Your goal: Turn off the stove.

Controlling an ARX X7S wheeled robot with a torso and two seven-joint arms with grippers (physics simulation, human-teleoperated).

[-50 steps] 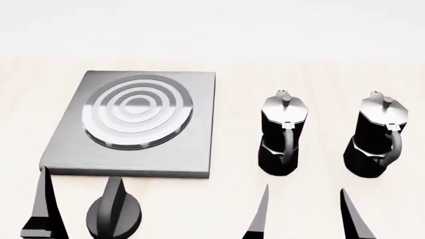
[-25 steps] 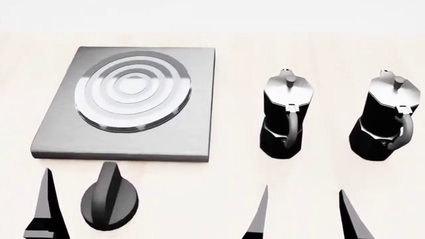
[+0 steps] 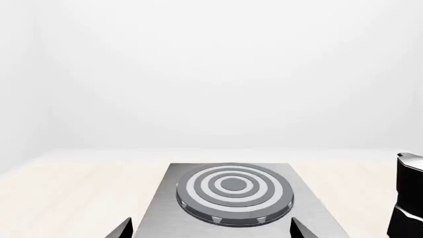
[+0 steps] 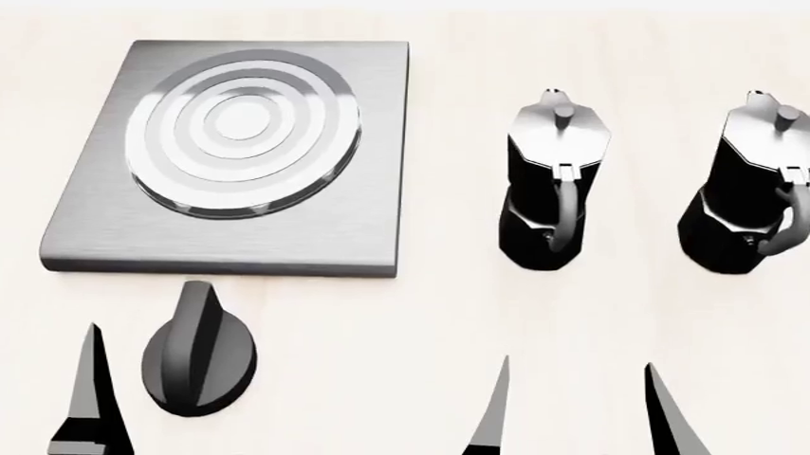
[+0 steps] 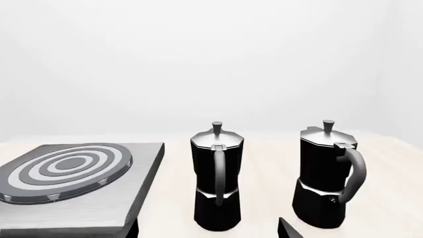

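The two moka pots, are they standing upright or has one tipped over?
Both upright. The nearer moka pot and the farther moka pot stand on their bases on the table, lids on top, knobs pointing straight up.

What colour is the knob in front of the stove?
Black, clearest in the head view: knob, stove.

Brushed grey metal stove (image 4: 329, 227) plate, polished ringed burner (image 4: 241, 128), glossy black ridged knob (image 4: 199, 353), black moka pots (image 4: 553, 194) capped in shiny silver, pale matt wood-grained table (image 4: 379, 379).
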